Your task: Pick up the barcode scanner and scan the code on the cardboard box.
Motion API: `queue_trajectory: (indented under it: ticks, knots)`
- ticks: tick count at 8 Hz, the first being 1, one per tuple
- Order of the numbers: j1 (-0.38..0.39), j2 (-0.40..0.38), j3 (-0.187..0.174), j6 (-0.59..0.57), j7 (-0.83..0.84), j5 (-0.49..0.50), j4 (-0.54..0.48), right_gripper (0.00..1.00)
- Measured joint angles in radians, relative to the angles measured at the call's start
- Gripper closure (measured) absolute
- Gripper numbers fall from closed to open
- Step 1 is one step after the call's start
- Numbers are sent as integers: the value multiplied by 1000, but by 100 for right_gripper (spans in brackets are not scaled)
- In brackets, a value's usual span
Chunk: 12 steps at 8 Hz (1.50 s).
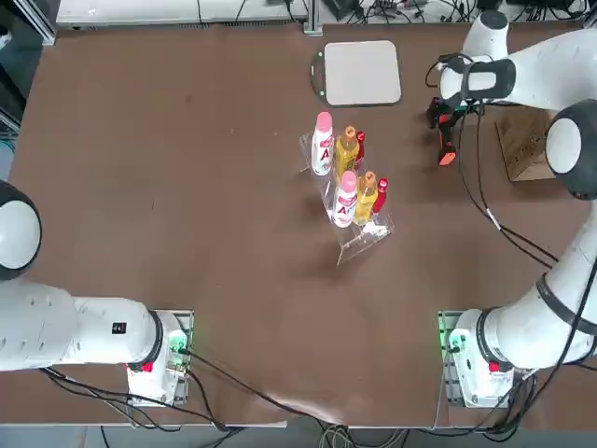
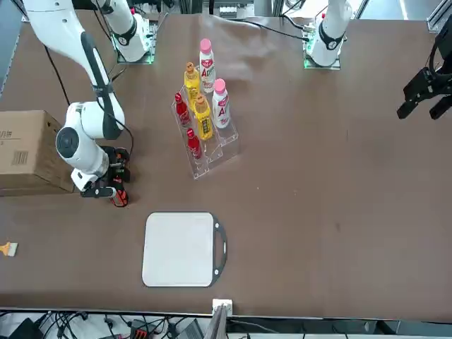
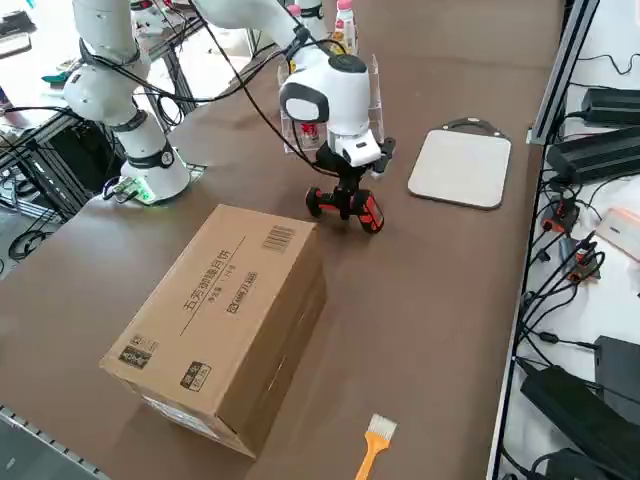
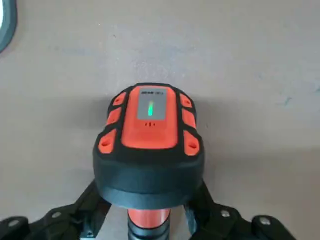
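The barcode scanner (image 1: 448, 142) lies on the brown table beside the cardboard box (image 1: 525, 145), its black and orange head (image 4: 150, 140) showing a green light. My right gripper (image 1: 446, 119) is lowered right over it. In the right wrist view its gripper (image 4: 148, 212) stands open, one finger on each side of the orange handle with a slim gap to it. From the side the scanner (image 3: 345, 205) rests on the table under the gripper (image 3: 345, 192), just beyond the box (image 3: 220, 310), which has printing and a barcode on top. From the front, scanner (image 2: 116, 192) and box (image 2: 25, 152) are at far left.
A flat grey pad (image 1: 362, 72) lies farther out on the table. A clear rack of bottles (image 1: 347, 182) stands toward the table's middle, left of the scanner. A small orange brush (image 3: 375, 440) lies near the table edge past the box.
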Motion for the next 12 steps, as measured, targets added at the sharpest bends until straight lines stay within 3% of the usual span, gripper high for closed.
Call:
queue_trajectory:
  ticks: [2, 5, 6, 10, 12]
  knots:
    - [0, 7, 0, 4, 0, 0, 0, 18]
    - [0, 7, 0, 5, -3, 0, 0, 37]
    - [-1, 7, 0, 5, -4, 0, 0, 57]
    - [1, -24, 0, -20, -9, 0, 9, 57]
    - [0, -139, -2, -136, -9, 0, 24, 57]
